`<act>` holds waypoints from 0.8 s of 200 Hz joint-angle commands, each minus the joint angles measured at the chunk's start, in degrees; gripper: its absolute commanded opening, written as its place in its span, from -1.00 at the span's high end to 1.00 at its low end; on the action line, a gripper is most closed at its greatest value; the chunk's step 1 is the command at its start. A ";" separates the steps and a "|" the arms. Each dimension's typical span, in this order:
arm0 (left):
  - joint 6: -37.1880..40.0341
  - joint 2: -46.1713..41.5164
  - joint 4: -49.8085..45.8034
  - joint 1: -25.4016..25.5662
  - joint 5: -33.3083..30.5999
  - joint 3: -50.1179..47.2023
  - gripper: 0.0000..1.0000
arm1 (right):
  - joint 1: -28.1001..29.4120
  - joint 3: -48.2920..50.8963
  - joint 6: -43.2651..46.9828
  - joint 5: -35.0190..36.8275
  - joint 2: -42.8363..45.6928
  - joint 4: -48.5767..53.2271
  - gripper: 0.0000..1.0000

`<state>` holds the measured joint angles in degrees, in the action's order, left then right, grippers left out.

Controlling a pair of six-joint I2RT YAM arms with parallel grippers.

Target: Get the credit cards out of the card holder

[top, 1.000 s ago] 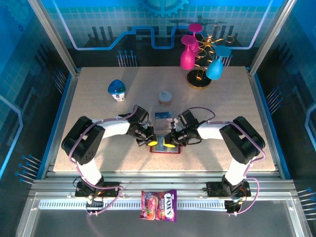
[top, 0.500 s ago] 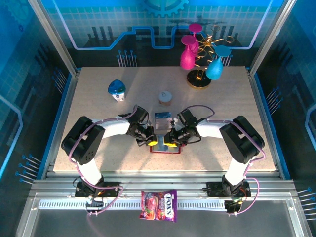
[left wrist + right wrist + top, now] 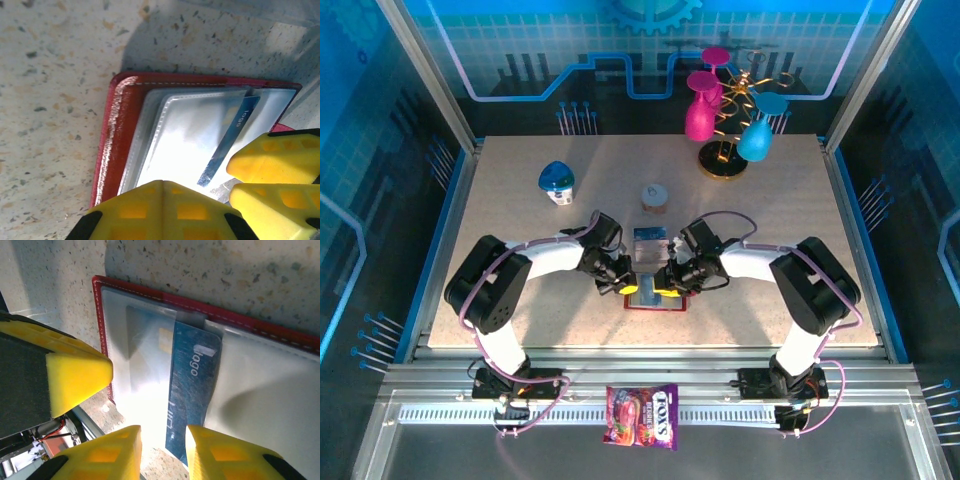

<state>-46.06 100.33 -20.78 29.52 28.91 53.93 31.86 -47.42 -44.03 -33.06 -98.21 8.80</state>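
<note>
Shows, nearest at 6 o'clock on the rail below the table point(image 3: 770, 220), a candy packet point(image 3: 642, 416) (no part of the task). Places the card holder point(image 3: 112, 130) just beyond the arm bases, a little to 6 o'clock of table centre, lying open and flat with its grey pockets up. Finds the left gripper point(image 3: 627, 288) fully closed on nothing, its joined tips pressing the holder's 9 o'clock half like a clamp. Finds the right gripper point(image 3: 666, 288) over the 3 o'clock half, jaws narrowly parted, the near end of a blue credit card point(image 3: 192, 380) lying between its fingertips point(image 3: 112, 447); gives no sign of a firm pinch.

Records one small change over the last second: right jaws slightly wider, left clamp unmoved, both arms otherwise barely shifted. Reads this as a loosened hold ahead of a re-grip, since the card sits askew and only partly out of its pocket. Calls for a fresh pinch and a steady draw while the left tips pin the wallet.

Shows, farther toward 12 o'clock, blue-and-white credit cards point(image 3: 650, 240) (loose or in a container, too small to tell), then a small jar point(image 3: 655, 198), a blue-topped container point(image 3: 557, 183) at 10 o'clock, and a stand of pink and teal glasses point(image 3: 723, 160) at 1 o'clock.
</note>
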 commanded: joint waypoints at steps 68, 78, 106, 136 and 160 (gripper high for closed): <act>3.78 1.76 -5.24 2.56 -2.43 3.48 1.00 | -2.58 3.46 -2.50 -1.00 1.78 -3.58 0.41; 3.84 2.13 -5.33 2.52 -2.46 3.46 1.00 | -2.59 3.64 -2.74 -0.93 1.67 -3.93 0.41; 4.10 3.23 -5.50 2.58 -2.39 3.55 1.00 | -2.63 4.01 -3.44 -1.49 1.13 -5.40 0.41; 4.38 3.91 -5.68 2.63 -2.27 3.38 1.00 | -2.64 4.13 -3.81 -2.16 -0.18 -6.60 0.42; 4.49 4.17 -6.09 2.63 -2.39 3.11 1.00 | -2.65 4.86 -4.61 -2.80 -1.16 -8.32 0.44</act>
<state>-43.05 102.83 -24.03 31.68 27.24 56.58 29.82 -43.79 -47.46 -34.15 -97.89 2.76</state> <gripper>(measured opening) 0.051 0.285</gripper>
